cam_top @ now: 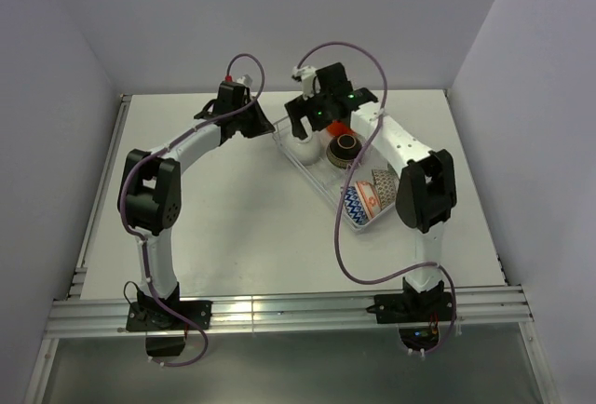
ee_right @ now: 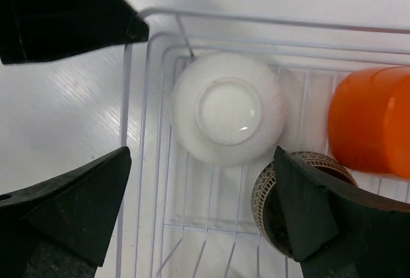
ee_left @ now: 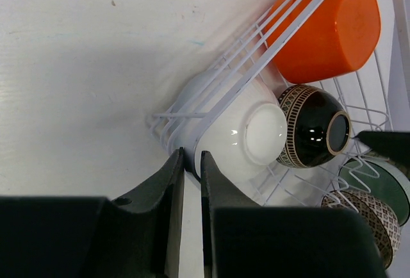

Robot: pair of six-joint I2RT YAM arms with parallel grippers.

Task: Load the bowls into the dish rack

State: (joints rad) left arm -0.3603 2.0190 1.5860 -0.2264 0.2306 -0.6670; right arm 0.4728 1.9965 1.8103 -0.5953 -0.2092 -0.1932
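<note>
The dish rack stands at the table's far middle, and its wires show in both wrist views. A white bowl sits upside down in its corner. An orange-red bowl, a dark brown bowl, a pale teal bowl and a grey-brown patterned bowl are in it too. A blue zigzag bowl sits at its near end. My left gripper is shut on the rack's corner rim. My right gripper hangs open and empty over the white bowl.
White walls close in the table on the left, back and right. The table's left half lies beside the rack. A metal rail runs along the near edge. Both arms meet over the rack's far end.
</note>
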